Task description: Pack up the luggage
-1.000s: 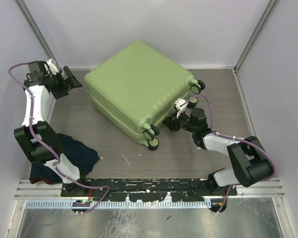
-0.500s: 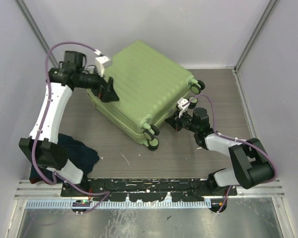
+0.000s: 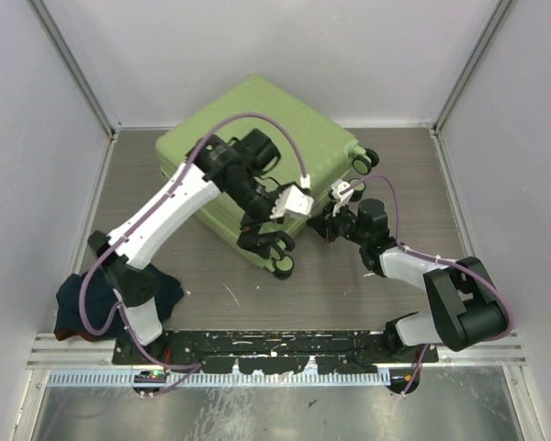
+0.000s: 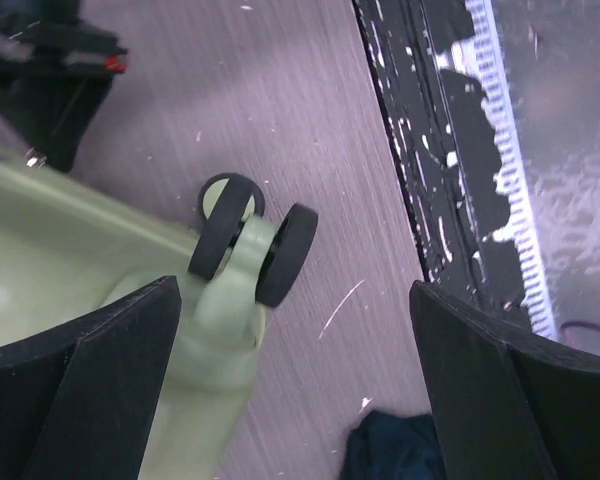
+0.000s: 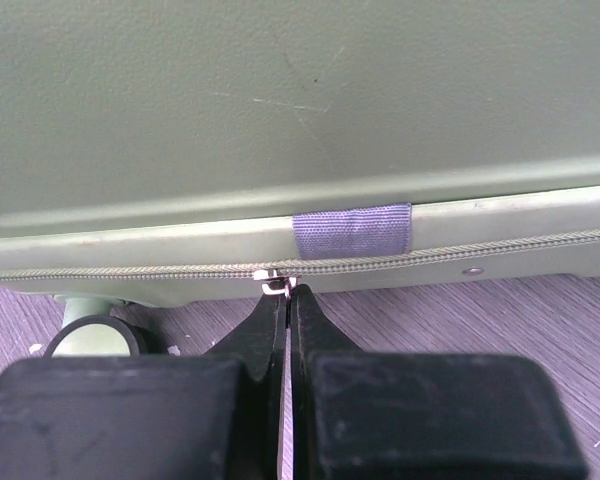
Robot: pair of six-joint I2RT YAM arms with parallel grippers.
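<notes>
At the near wheeled corner of the luggage (image 3: 257, 138) my left claw (image 4: 292, 295) now hangs wide open, having swung over from its far left, while my right claw (image 5: 285, 300) stays pinched on the zipper pull (image 5: 273, 286); I judge unzipping comes next. The luggage lies shut on the desk (image 3: 349, 285), its contents hidden, and a dark cloth (image 3: 161, 287) waits outside, to its near left.

A robotics lab test cell is shown. A grey wood-grain table (image 3: 367, 294) is enclosed by plain pale walls (image 3: 349, 55) and metal corner posts (image 3: 73, 64). A cabled left arm (image 3: 165, 216) and right arm (image 3: 413, 266) are bolted to a black base plate (image 3: 275, 342) at the near edge.
</notes>
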